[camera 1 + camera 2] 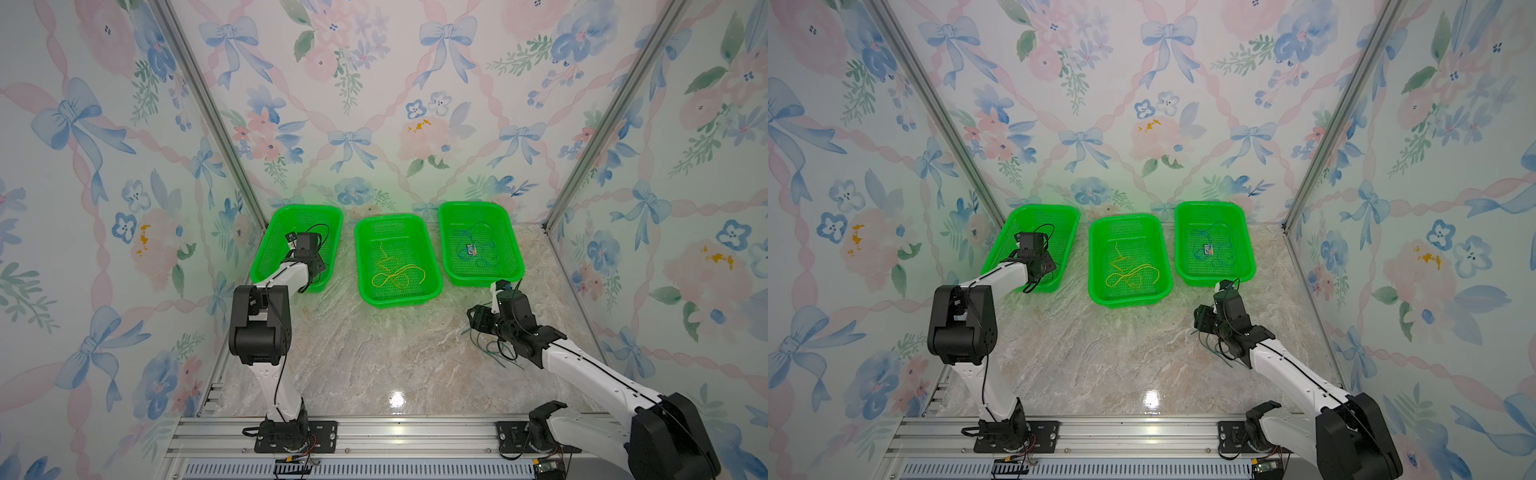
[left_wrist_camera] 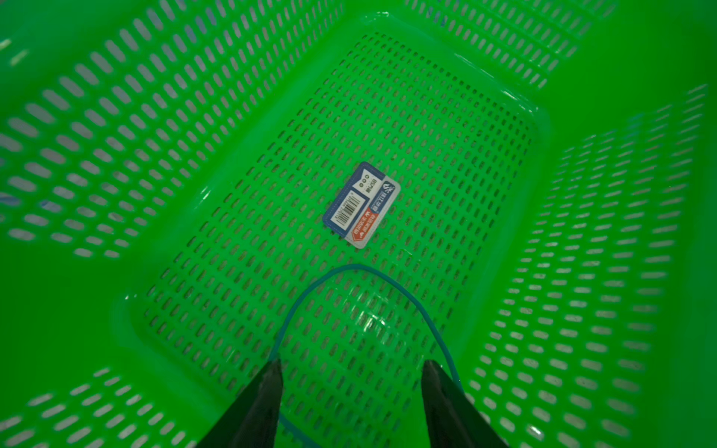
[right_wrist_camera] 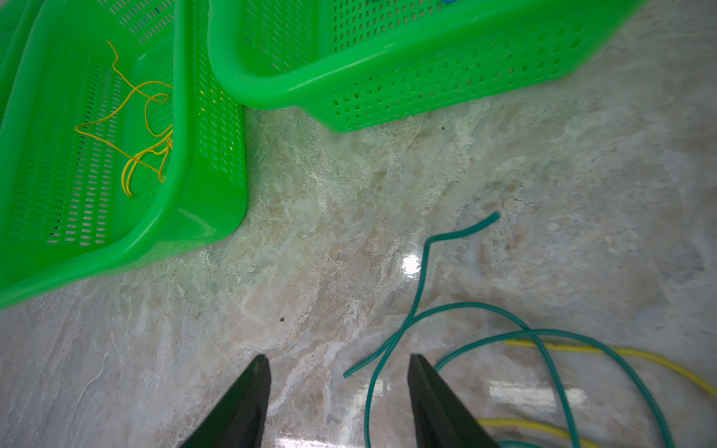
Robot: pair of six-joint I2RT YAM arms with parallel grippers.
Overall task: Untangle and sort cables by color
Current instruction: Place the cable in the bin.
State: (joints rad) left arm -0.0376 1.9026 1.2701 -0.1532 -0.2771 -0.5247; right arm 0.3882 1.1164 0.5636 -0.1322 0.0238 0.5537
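Near, right of the middle basket on the tabletop, the right fingers stand open and empty, 1 cut end of the loose dark green cables showing between their tips, loops trailing aside; this arm is nearest them. Farther, left of that basket, the left fingers hang open inside the left basket, 1 green cable slack beside them.

Counting three green baskets, two arms, two labels. One teal-green cable is lying in the far-left-corner basket. Yellow cables, blue cables and loose green cables are tangling, so they're not countable.
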